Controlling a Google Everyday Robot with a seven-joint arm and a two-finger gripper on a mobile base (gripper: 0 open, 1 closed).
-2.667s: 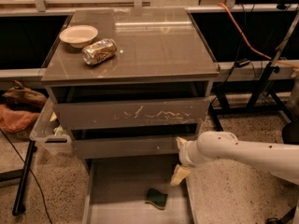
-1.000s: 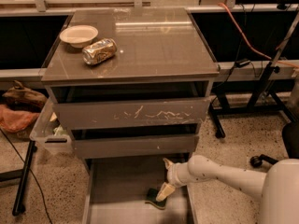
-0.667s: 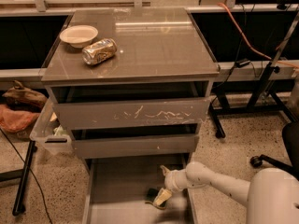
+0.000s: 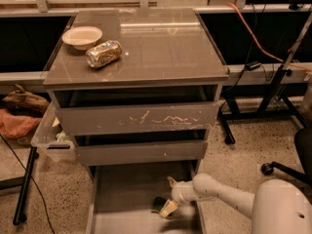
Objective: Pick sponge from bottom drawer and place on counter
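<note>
The bottom drawer [image 4: 122,199] is pulled open below two scratched-front drawers. The sponge [image 4: 158,205] lies on its grey floor at the right, dark green face up, partly hidden by the gripper. My gripper [image 4: 168,204] reaches down into the drawer from the right on a white arm and sits right at the sponge, one pale finger [image 4: 169,209] over its right end. The counter [image 4: 141,43] is the glossy grey-brown cabinet top above.
A cream bowl [image 4: 82,36] and a crushed gold can [image 4: 103,53] sit on the counter's left rear. A clear plastic bin [image 4: 51,135] hangs at the cabinet's left side. Black stand legs [image 4: 229,126] and a chair base [image 4: 287,167] stand on the right floor.
My arm has swung lower and leftward into the bottom drawer, from above the drawer's right edge down to the sponge. The sponge has stayed where it lay.
</note>
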